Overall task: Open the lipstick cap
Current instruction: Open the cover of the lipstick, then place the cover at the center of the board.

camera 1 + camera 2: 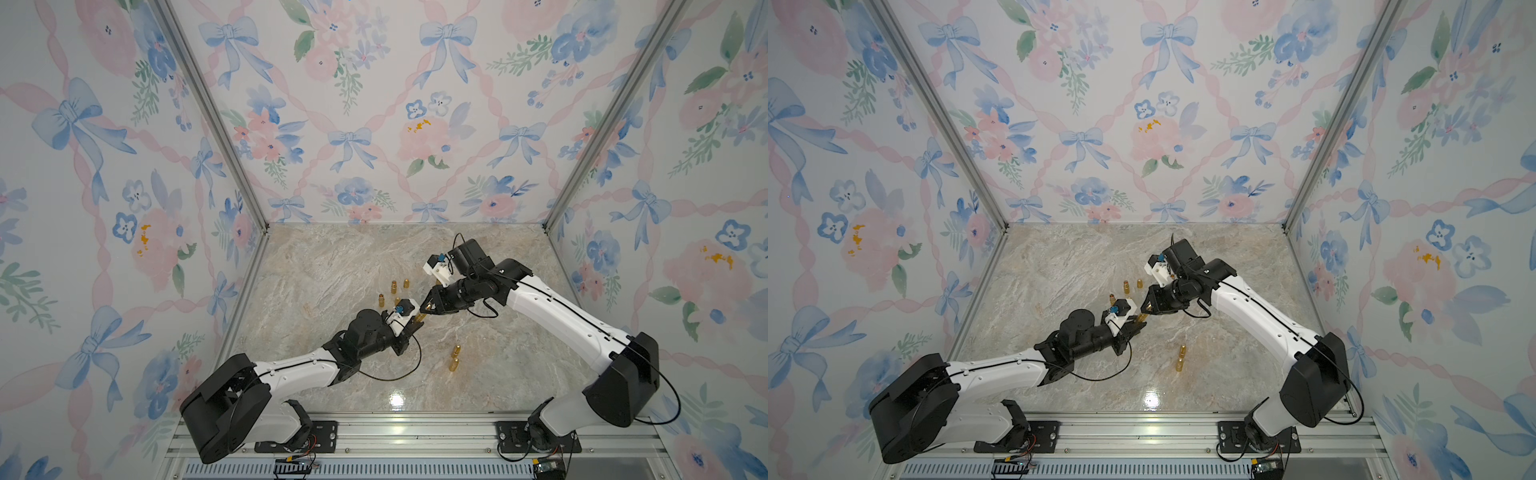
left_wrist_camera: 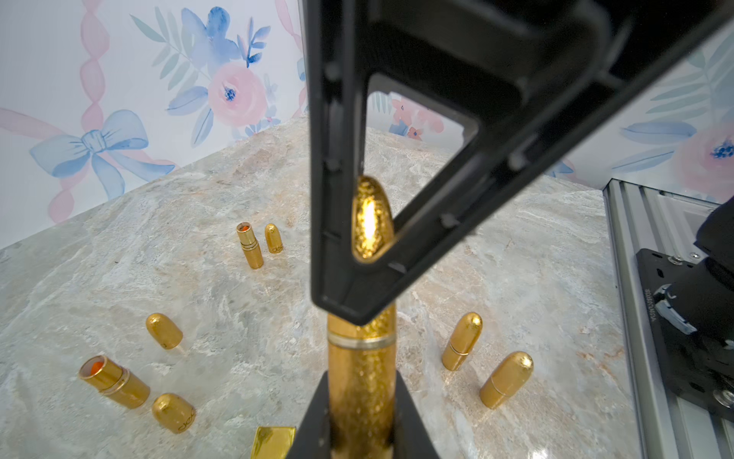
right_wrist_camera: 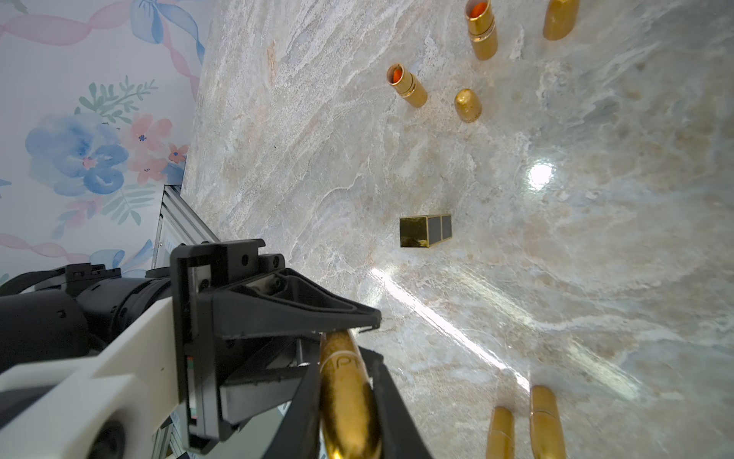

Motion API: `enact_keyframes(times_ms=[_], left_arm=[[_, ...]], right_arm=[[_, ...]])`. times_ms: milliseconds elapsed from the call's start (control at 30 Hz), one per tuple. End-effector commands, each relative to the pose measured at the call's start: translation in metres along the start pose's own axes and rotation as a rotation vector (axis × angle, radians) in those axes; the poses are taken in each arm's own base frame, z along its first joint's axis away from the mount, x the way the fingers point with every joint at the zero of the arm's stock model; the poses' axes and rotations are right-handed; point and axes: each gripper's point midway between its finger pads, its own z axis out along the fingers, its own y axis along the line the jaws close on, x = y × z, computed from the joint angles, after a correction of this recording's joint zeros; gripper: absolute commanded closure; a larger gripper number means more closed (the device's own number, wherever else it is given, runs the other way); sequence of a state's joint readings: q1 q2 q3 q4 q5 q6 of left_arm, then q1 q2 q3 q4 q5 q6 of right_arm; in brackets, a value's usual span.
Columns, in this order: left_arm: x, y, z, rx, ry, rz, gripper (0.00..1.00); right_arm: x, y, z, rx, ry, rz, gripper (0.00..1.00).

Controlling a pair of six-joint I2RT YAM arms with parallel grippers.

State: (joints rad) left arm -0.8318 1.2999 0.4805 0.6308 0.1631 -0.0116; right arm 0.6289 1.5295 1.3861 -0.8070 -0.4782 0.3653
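**A:** Where is the lipstick right now?

**B:** Off the marble tabletop (image 1: 332,270), in the air between the two arms. The left gripper (image 2: 361,415) is clamped on the base of the glitter-gold lipstick (image 2: 359,377), below the silver band. The right gripper (image 3: 343,377) is closing around the bullet-shaped cap (image 2: 371,222).

**A:** So the left hold is set. What does the pull need?

**B:** A straight draw along the tube's axis, I'd say. The left should hold firm while the right backs off in line with the tube. A sideways lean could jam the cap on the collar or twist the base between the left fingers (image 2: 413,429).

**A:** Is the grip good enough?

**B:** The cap is rounded and looks slick, so it may squirt out toward its tip. A slow, steady pull seems safer than a jerk.

**A:** Anything in the way?

**B:** Not close by. A pair of capped lipsticks (image 1: 453,365), some opened tubes (image 2: 115,381), loose caps (image 2: 172,413) and a square gold case (image 3: 425,230) rest on the marble, clear of both grippers.
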Motion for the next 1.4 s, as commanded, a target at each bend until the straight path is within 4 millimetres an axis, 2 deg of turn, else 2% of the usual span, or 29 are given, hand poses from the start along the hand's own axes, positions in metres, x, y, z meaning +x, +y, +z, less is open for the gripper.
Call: enact_keyframes(times_ms=[0, 533, 700, 1000, 1133, 1300, 1367], left_arm=[[-0.011, 0.002, -0.004, -0.017, -0.045, -0.013, 1.00], [0.009, 0.015, -0.015, -0.109, -0.009, -0.020, 1.00], [0.008, 0.017, -0.018, -0.120, -0.014, -0.019, 1.00], [0.004, 0.015, -0.018, -0.108, -0.024, -0.028, 1.00], [-0.007, 0.015, -0.020, -0.105, -0.051, -0.026, 1.00], [-0.015, 0.025, -0.016, -0.160, -0.061, -0.033, 1.00], [-0.018, 0.028, -0.014, -0.170, -0.063, -0.035, 1.00]], right_arm=[[0.002, -0.010, 0.004, 0.031, 0.008, 0.006, 0.79], [-0.019, -0.006, -0.035, 0.000, -0.101, 0.050, 0.81], [-0.023, -0.005, -0.046, -0.018, -0.135, 0.060, 0.80], [-0.024, -0.013, -0.058, -0.028, -0.166, 0.087, 0.80], [-0.025, -0.039, -0.059, 0.041, -0.179, 0.108, 0.79], [-0.026, -0.106, -0.049, 0.274, -0.193, 0.167, 0.79], [-0.026, -0.125, -0.041, 0.328, -0.192, 0.188, 0.79]])
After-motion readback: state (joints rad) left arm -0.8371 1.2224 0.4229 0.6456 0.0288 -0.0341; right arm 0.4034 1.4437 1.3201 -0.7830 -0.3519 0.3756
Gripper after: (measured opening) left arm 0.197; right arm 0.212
